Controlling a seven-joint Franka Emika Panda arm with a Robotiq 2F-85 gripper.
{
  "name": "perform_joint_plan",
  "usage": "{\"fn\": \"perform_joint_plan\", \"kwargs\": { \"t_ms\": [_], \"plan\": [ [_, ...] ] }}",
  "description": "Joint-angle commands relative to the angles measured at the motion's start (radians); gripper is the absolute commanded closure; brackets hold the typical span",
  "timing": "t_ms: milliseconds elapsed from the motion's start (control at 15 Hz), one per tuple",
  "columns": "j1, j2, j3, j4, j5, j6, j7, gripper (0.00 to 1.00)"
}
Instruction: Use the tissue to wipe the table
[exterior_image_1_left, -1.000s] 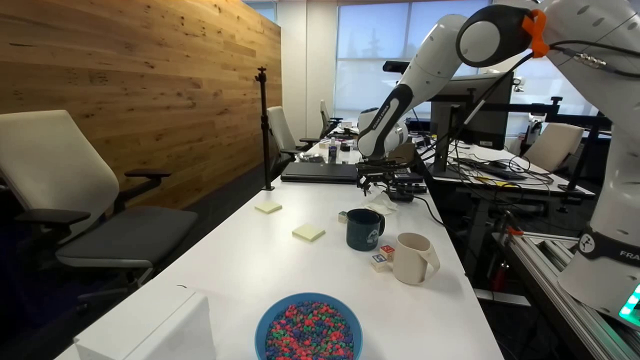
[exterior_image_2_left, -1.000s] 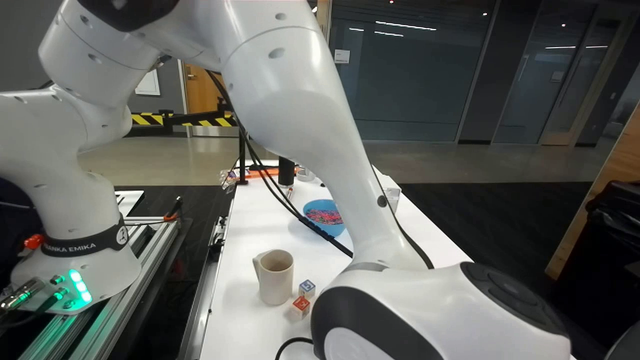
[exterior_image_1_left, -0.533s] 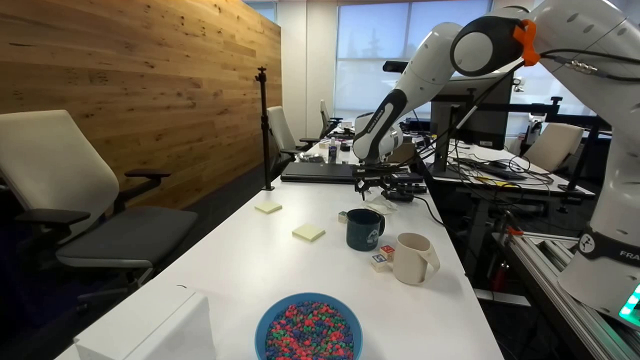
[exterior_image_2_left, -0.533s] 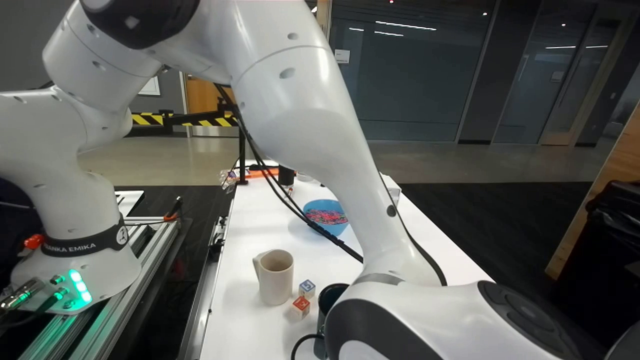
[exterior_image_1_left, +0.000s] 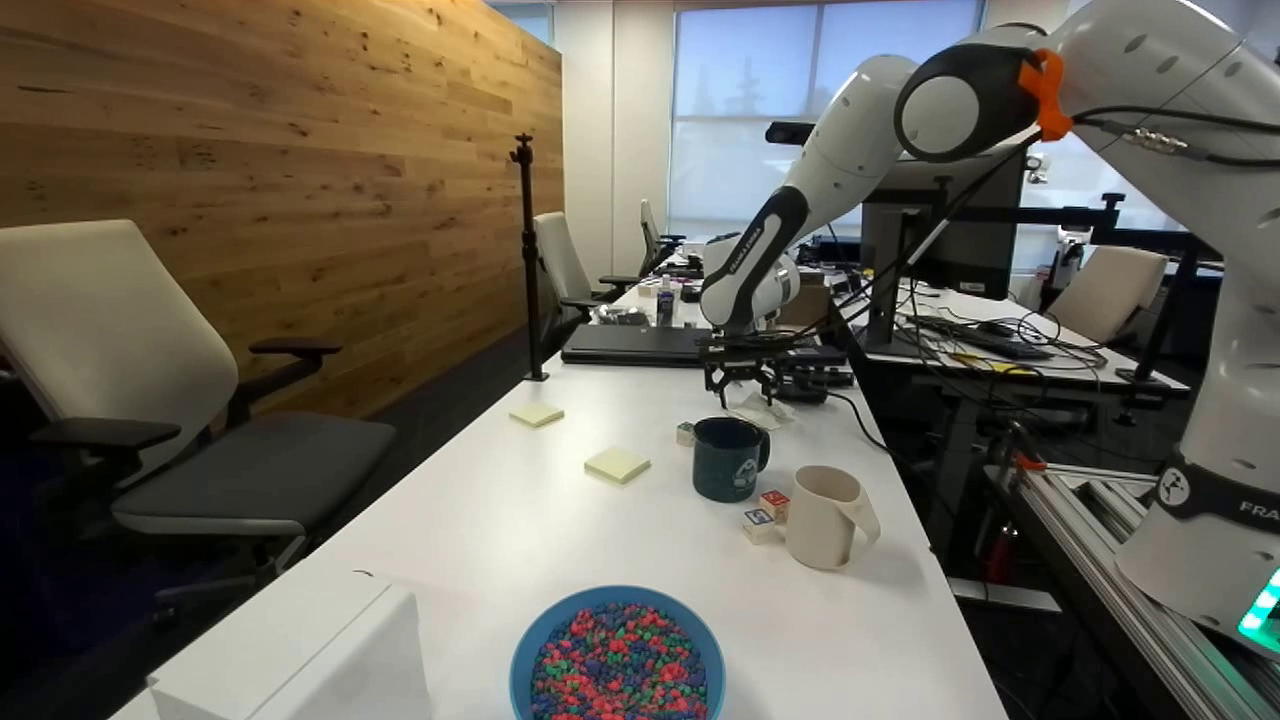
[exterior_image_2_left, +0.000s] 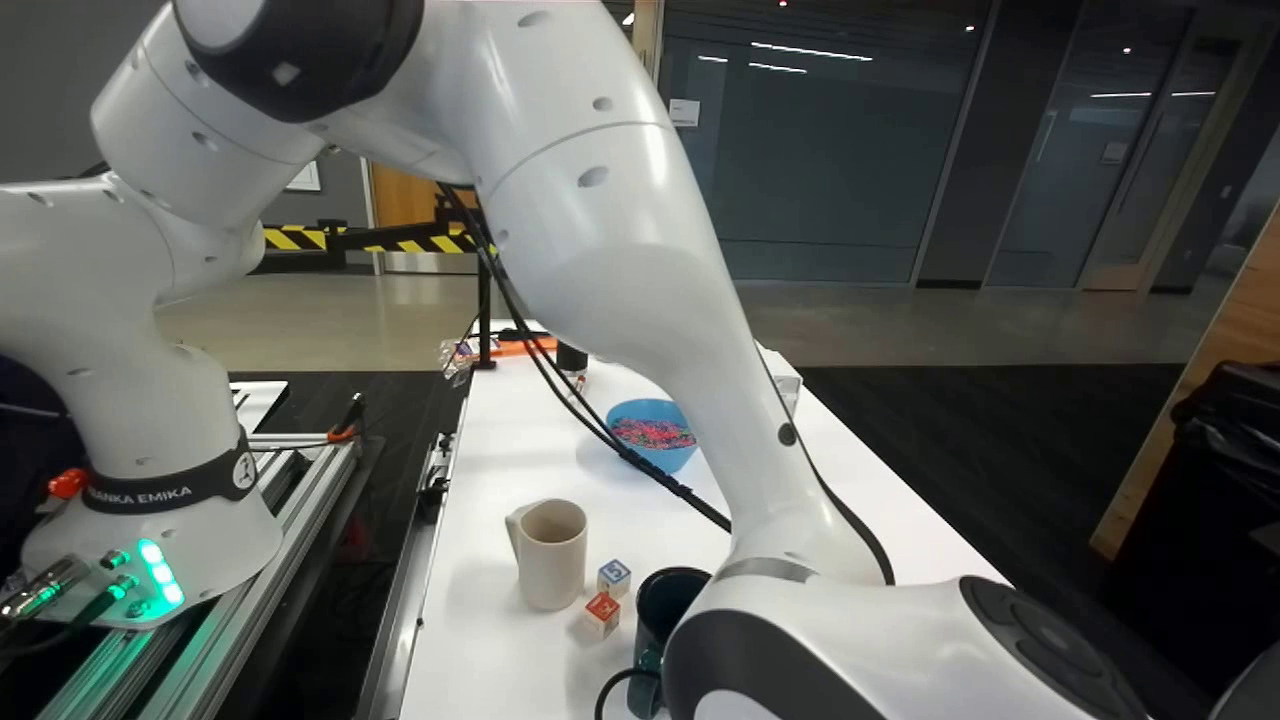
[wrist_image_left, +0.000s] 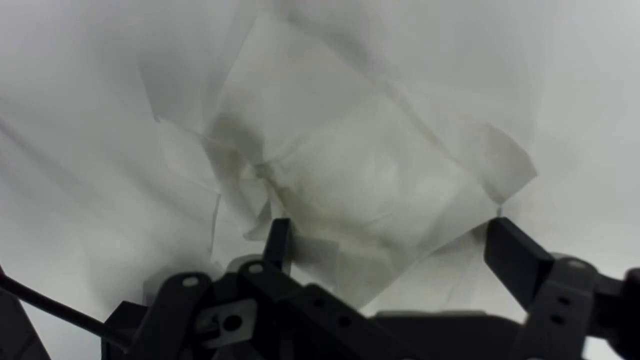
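Note:
The tissue is a crumpled white sheet on the white table (exterior_image_1_left: 480, 530). The tissue (exterior_image_1_left: 772, 413) lies behind the dark mug in an exterior view and fills the middle of the wrist view (wrist_image_left: 345, 170). My gripper (exterior_image_1_left: 747, 400) points down just above the table at the tissue. In the wrist view the gripper (wrist_image_left: 390, 222) is open, its two black fingers wide apart, with part of the tissue between them. The fingertips are at or just over the tissue; I cannot tell whether they touch it. The arm hides gripper and tissue in an exterior view.
A dark mug (exterior_image_1_left: 726, 462) stands close in front of the gripper. A beige mug (exterior_image_1_left: 824, 515), small letter blocks (exterior_image_1_left: 760, 525), yellow sticky pads (exterior_image_1_left: 617, 465), a blue bowl (exterior_image_1_left: 618, 655) and a white box (exterior_image_1_left: 300, 655) are on the table. A black laptop (exterior_image_1_left: 640, 345) lies behind.
The arm has lowered, and my gripper has come down in an exterior view, nearer the tissue. The dark mug has come into view from behind the arm. The table objects have not moved.

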Motion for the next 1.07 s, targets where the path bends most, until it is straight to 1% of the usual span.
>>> {"fn": "perform_joint_plan", "kwargs": {
  "t_ms": [0,67,133,200,267,467,600,800,867,1000],
  "plan": [
    [-0.020,0.032,0.011,0.051,0.026,-0.028,0.013,0.00],
    [-0.020,0.033,0.011,0.053,0.026,-0.030,0.014,0.00],
    [-0.019,0.034,0.010,0.054,0.025,-0.033,0.015,0.15],
    [-0.018,0.034,0.009,0.056,0.024,-0.035,0.017,0.26],
    [-0.017,0.034,0.009,0.060,0.023,-0.036,0.018,0.32],
    [-0.016,0.036,0.009,0.071,0.021,-0.038,0.025,0.56],
    [-0.018,0.038,0.008,0.077,0.021,-0.039,0.030,0.68],
    [-0.020,0.040,0.008,0.084,0.022,-0.041,0.038,0.91],
    [-0.021,0.042,0.008,0.087,0.021,-0.042,0.041,0.97],
    [-0.023,0.046,0.006,0.091,0.020,-0.042,0.049,1.00]
  ]
}}
